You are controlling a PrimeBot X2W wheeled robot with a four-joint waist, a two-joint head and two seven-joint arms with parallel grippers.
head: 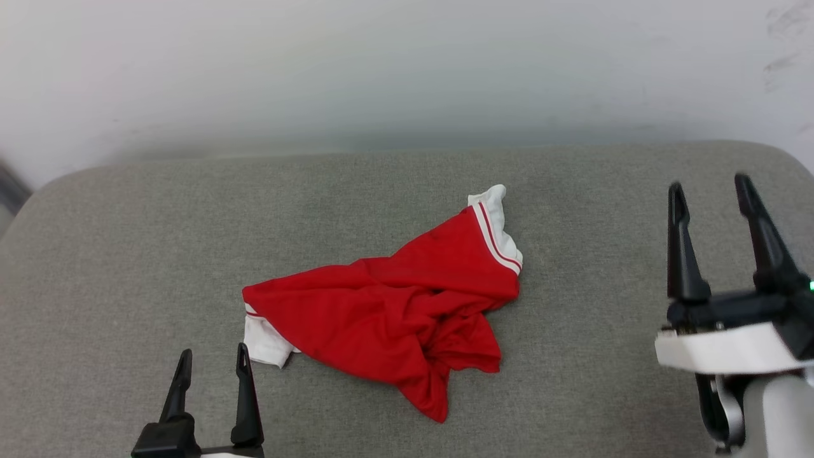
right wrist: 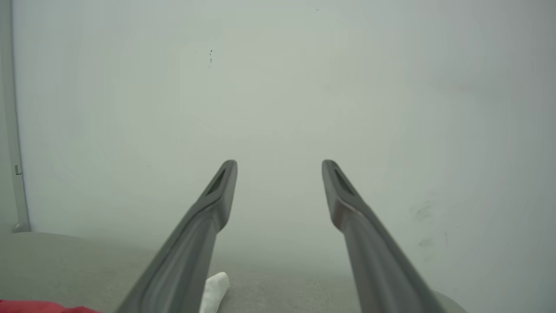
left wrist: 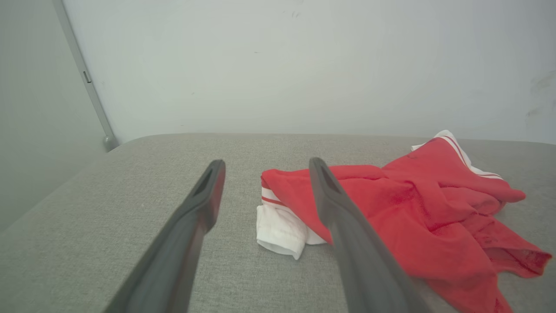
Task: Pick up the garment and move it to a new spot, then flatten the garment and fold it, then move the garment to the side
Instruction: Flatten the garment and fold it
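Observation:
The garment (head: 394, 312) lies crumpled in the middle of the grey cushioned surface (head: 127, 254), red with a white sleeve at its near-left corner and another at its far-right end; no print shows. In the left wrist view the garment (left wrist: 417, 213) spreads to the right of the fingers, its white sleeve (left wrist: 278, 228) between them and beyond the tips. My left gripper (head: 213, 359) is open, held well above the surface at the near left, just short of that sleeve. My right gripper (head: 709, 191) is open, raised at the far right, well apart from the cloth. In the right wrist view my right gripper (right wrist: 278, 167) faces the wall.
A pale wall (head: 407, 70) rises right behind the surface. The surface has rounded far corners; its left edge (left wrist: 56, 191) drops off beside a grey vertical rail (left wrist: 84, 78). Bare fabric lies left and right of the garment.

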